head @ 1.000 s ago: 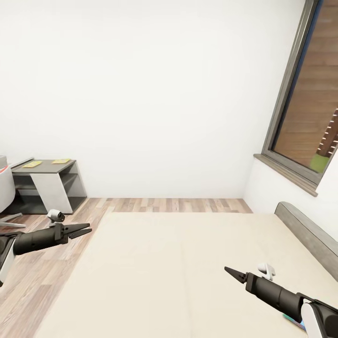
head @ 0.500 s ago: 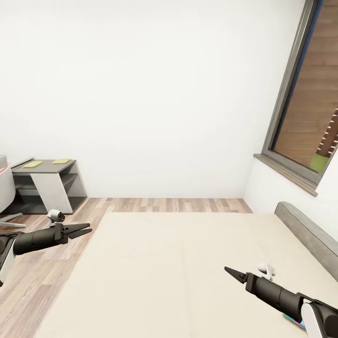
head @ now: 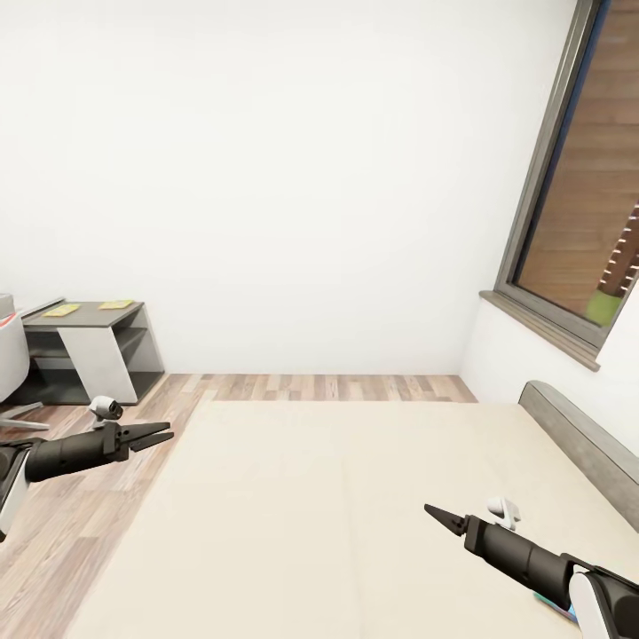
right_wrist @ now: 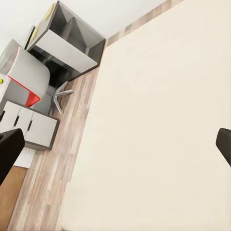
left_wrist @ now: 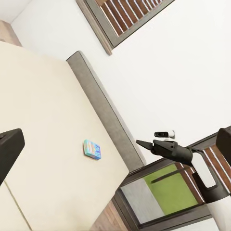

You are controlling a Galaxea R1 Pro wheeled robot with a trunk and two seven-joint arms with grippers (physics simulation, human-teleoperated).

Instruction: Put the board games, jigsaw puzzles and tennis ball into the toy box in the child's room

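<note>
Beige bed (head: 337,524) fills 6 o'clock, grey headboard (head: 581,448) at 4, left gripper (head: 151,436) parted at 8, right gripper (head: 441,517) at 5, cabinet (head: 89,342) at 9.

A grey-framed window (head: 577,195) and a dark cabinet (head: 89,351) flank the room.

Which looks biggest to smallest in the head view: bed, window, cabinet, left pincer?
1. bed, biggest by far
2. window, cut off by the frame edge
3. cabinet, far away, so it looks small
4. left pincer, smallest despite being near the camera
</note>
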